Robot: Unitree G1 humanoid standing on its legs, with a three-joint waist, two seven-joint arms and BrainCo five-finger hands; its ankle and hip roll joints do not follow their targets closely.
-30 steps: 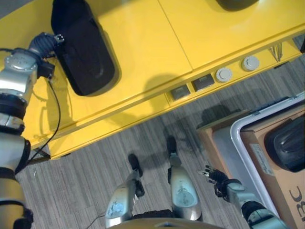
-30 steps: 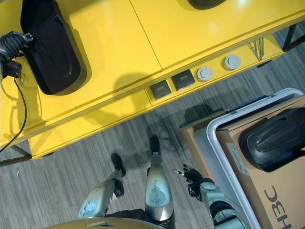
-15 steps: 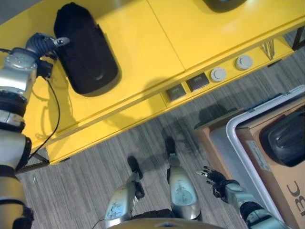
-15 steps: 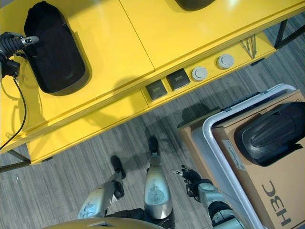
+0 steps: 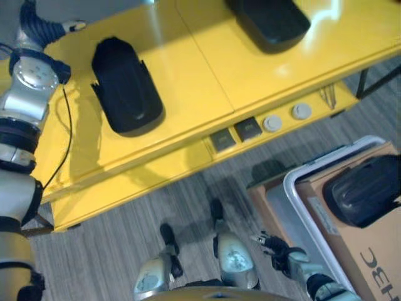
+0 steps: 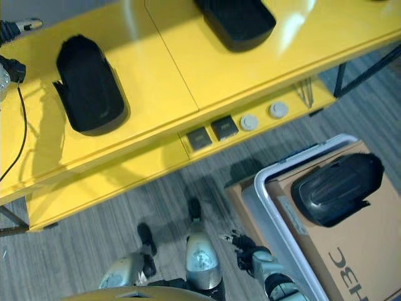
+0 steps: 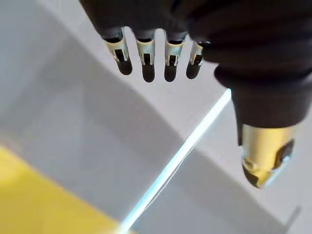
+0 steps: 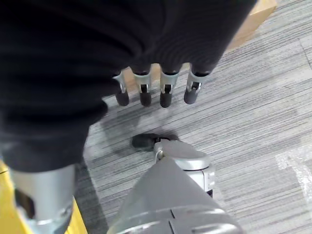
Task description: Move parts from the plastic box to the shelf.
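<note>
A black moulded part [image 5: 128, 94] lies on the yellow shelf [image 5: 200, 69], near its left end. A second black part [image 5: 269, 22] rests further along at the back. A third black part [image 6: 335, 188] sits on cardboard inside the grey-rimmed plastic box [image 6: 276, 210] on the floor at the right. My left hand [image 5: 44, 28] is raised past the shelf's far left corner, apart from the first part; its fingers [image 7: 146, 61] are straight and hold nothing. My right hand [image 5: 276, 248] hangs low over the floor beside the box, its fingers [image 8: 156, 92] relaxed and empty.
The lower shelf carries two dark square boxes [image 5: 235, 135] and two round grey discs [image 5: 272, 123]. Grey striped carpet [image 5: 113, 232] lies between the shelf and the box. A brown cardboard box [image 5: 266, 197] stands against the plastic box's left wall.
The camera has swung, sliding the whole picture down and bringing the second part into sight. My left hand has drawn away from the first part towards the far left corner.
</note>
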